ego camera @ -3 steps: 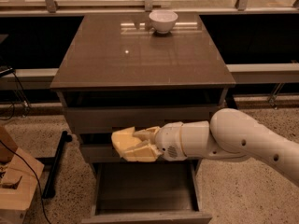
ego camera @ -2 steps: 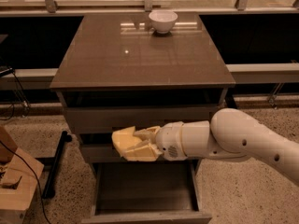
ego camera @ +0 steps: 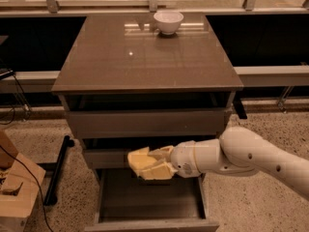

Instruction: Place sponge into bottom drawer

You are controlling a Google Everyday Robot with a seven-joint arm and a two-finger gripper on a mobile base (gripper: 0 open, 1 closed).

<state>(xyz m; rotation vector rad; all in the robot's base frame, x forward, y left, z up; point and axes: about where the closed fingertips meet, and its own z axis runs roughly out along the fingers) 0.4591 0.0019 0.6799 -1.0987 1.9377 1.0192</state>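
The end effector [ego camera: 155, 164] hangs in front of the desk [ego camera: 145, 57], level with the face of the middle drawer [ego camera: 104, 157] and above the open bottom drawer [ego camera: 149, 199]. Its fingers are pressed onto the sponge [ego camera: 141, 161], pinching the pale-yellow block so that it sticks out to the left of the white wrist. The sponge is in the air, touching neither drawer; it sits over the rear part of the bottom drawer's opening, just in front of the middle drawer's front. The arm [ego camera: 241, 156] comes in from the right edge of the view, its thick white segments rising leftward to a joint, then running left to the wrist. The bottom drawer is pulled well out toward the camera, and the bare floor of its box shows beneath the sponge. Above it, the top drawer [ego camera: 145, 122] shows a plain flat front with a dark gap under the desk's slab. On the glossy brown top, a white bowl [ego camera: 168, 21] stands upright near the back edge, right of centre, well apart from the arm. At lower left, on the speckled floor [ego camera: 251, 129], a pale wooden object [ego camera: 17, 187] stands beside the desk, with a black cable [ego camera: 29, 182] running across it.
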